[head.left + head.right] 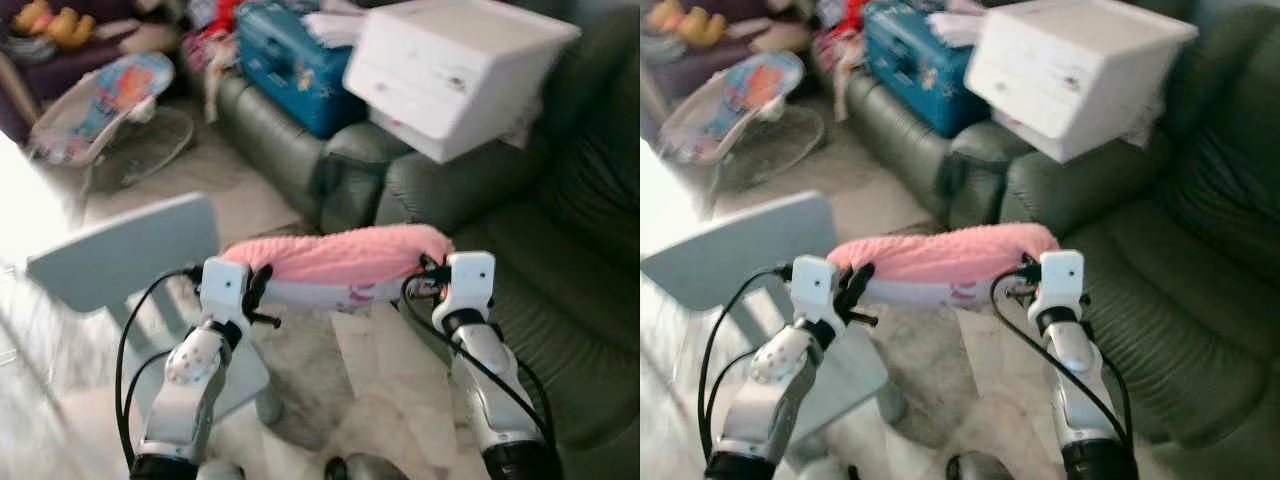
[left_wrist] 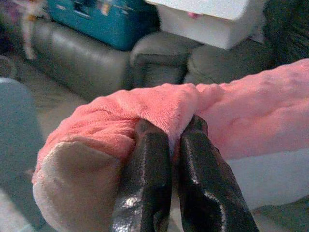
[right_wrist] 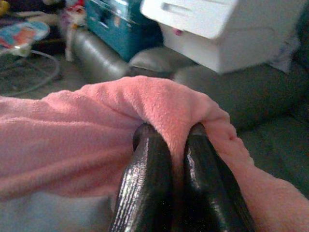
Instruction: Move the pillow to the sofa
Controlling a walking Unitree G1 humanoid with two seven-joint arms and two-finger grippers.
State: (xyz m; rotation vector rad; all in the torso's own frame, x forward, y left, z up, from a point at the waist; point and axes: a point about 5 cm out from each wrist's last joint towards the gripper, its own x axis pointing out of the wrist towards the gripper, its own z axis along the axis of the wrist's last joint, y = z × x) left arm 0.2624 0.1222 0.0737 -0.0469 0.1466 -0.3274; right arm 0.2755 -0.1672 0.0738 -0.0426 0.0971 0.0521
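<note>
Between the two raised arms hangs the pink pillow point(image 1: 338, 255), lifted off the floor, level, just beside the front edge of the dark green sofa point(image 1: 570, 300). At its one end the left gripper point(image 2: 169, 145) has both black fingers pinched tight on a fold of fleece; at the other the right gripper point(image 3: 169, 140) is clamped the same way. Behind, a white storage box point(image 1: 450, 70) and a blue case point(image 1: 290, 60) sit on the sofa, and a pale blue chair point(image 1: 125, 250) stands to the left.
</note>
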